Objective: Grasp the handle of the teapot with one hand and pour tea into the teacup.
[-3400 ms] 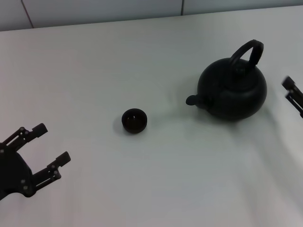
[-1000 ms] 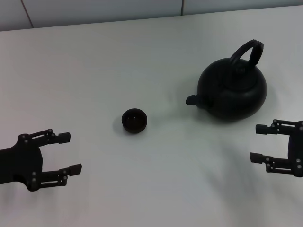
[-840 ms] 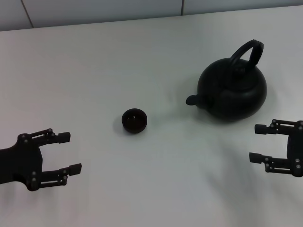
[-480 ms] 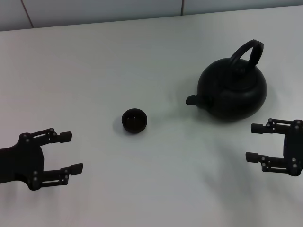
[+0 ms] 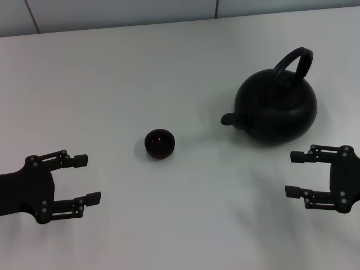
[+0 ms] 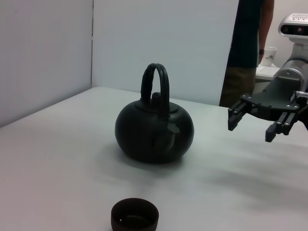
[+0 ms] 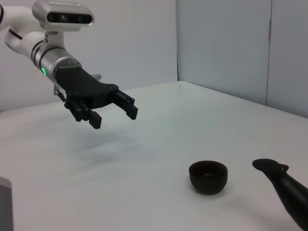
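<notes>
on the white table [image 5: 169, 62] there are one teapot [image 5: 277, 108] with one arched handle [image 5: 296, 62] and one short spout [image 5: 228, 118], one teacup [image 5: 160, 143], and two grippers, the left gripper [image 5: 85, 179] and the right gripper [image 5: 295, 174].

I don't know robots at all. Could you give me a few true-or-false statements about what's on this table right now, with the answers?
1. The teapot stands upright on the table. True.
2. The right hand grips the handle. False: it hangs open, apart from the pot.
3. The teacup lies on the spout's side of the teapot. True.
4. The left hand holds the teacup. False: it is open and empty.
</notes>
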### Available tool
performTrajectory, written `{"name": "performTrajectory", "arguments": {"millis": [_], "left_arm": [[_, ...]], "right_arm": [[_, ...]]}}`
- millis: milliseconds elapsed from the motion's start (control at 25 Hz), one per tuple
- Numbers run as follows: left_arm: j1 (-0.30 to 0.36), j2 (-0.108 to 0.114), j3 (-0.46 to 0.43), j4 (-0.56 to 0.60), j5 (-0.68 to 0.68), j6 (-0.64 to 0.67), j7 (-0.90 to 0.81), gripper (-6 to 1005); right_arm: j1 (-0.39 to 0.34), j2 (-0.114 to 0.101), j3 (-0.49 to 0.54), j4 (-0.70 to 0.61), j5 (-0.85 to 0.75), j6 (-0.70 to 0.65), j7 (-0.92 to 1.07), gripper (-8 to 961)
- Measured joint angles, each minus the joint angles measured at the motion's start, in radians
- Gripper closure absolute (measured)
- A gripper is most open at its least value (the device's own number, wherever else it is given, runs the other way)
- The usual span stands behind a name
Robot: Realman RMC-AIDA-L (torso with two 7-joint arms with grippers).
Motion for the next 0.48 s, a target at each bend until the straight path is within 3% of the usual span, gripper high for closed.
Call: {"name": "performTrajectory", "arguments": {"millis": [480], "left_arm": [[0.0,-0.001,0.0,0.001,0.0,0.0,0.0,189]], "right_arm": [[0.001,0.002,0.0,0.0,0.0,0.004,0.0,260]]}}
